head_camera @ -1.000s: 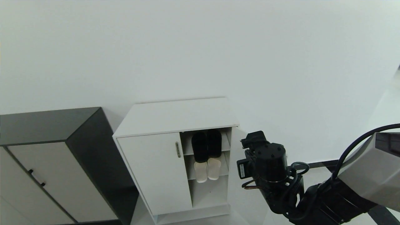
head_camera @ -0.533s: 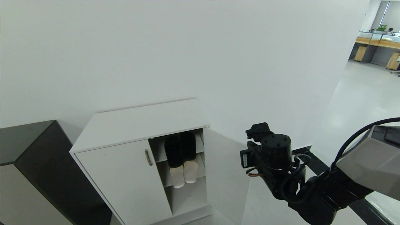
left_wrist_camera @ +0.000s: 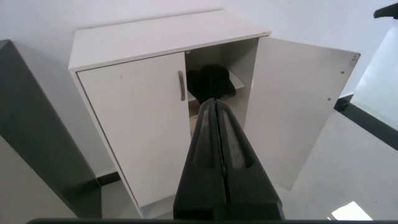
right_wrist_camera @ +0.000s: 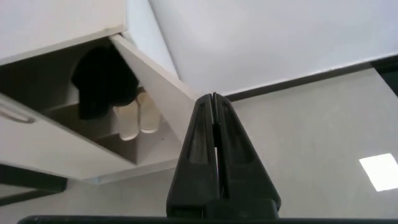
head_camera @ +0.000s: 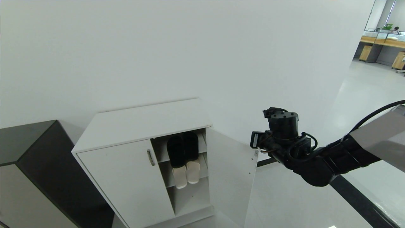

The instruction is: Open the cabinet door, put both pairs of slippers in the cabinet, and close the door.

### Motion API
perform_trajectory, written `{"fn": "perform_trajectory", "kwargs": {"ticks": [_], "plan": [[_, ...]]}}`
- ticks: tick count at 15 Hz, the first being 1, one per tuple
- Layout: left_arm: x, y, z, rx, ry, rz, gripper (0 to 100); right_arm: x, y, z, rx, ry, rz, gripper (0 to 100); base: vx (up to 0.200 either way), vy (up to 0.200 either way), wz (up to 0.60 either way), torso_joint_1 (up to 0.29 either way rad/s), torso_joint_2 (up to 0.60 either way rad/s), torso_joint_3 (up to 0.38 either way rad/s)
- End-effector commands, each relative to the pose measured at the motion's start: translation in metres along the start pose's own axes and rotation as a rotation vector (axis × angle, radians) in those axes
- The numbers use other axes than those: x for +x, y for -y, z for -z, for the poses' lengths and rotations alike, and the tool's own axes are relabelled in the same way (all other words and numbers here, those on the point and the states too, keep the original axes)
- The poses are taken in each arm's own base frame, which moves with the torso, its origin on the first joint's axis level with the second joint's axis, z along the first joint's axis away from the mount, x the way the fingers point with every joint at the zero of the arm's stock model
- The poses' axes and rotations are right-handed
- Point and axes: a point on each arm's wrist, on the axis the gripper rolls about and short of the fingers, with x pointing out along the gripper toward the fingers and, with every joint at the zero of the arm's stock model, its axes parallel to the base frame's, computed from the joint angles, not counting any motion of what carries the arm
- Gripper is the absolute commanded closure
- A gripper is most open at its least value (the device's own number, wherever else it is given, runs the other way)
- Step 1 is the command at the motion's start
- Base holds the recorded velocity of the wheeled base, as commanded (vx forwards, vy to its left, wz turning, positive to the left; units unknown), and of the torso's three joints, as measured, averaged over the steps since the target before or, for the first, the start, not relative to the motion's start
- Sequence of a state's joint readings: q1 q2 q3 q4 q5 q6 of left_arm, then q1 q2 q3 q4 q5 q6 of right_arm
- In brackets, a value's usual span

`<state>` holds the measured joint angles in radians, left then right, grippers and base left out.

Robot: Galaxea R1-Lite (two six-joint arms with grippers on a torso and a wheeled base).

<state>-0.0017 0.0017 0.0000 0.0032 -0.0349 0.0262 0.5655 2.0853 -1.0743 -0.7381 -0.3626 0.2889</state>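
Note:
The white cabinet [head_camera: 142, 120] stands against the wall with its left door shut and its right door [head_camera: 231, 171] swung wide open. Black slippers [head_camera: 183, 148] lie on the top shelf and white slippers [head_camera: 186, 172] on the shelf below. My right arm's wrist [head_camera: 281, 133] hangs just right of the open door's outer edge. In the right wrist view the right gripper [right_wrist_camera: 213, 98] is shut and empty, near the door's edge [right_wrist_camera: 155, 74], with the black slippers [right_wrist_camera: 102, 81] and white slippers [right_wrist_camera: 137, 118] off to its left. The left gripper [left_wrist_camera: 216, 102] is shut and empty in front of the cabinet [left_wrist_camera: 161, 34].
A dark cabinet [head_camera: 38, 148] stands close on the left of the white one. A black floor stripe [head_camera: 357, 199] runs along the wall's foot on the right. Open floor stretches right toward distant office desks [head_camera: 383, 44].
The camera turned right, shifting the cabinet leftward in the picture. My right arm's wrist rose and now sits higher beside the open door's edge. The slippers stayed on their shelves.

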Motion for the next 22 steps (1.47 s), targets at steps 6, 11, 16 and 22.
{"fn": "perform_trajectory", "kwargs": {"ticks": [6, 11, 16, 22], "plan": [[0.0, 0.0, 0.0, -0.002, 0.0, 0.0, 100, 0.035, 0.017, 0.006, 0.015, 0.001, 0.039, 100, 0.0, 0.0, 0.0, 0.0, 0.0, 0.0], [0.0, 0.0, 0.0, -0.002, 0.0, 0.0, 100, 0.06, 0.025, 0.02, 0.016, -0.01, 0.067, 100, 0.0, 0.0, 0.0, 0.0, 0.0, 0.0], [0.0, 0.0, 0.0, -0.002, 0.0, 0.0, 100, 0.076, 0.031, 0.039, 0.009, -0.04, 0.089, 100, 0.0, 0.0, 0.0, 0.0, 0.0, 0.0], [0.0, 0.0, 0.0, -0.002, 0.0, 0.0, 100, 0.092, 0.038, 0.043, 0.016, -0.025, 0.11, 100, 0.0, 0.0, 0.0, 0.0, 0.0, 0.0]]}}
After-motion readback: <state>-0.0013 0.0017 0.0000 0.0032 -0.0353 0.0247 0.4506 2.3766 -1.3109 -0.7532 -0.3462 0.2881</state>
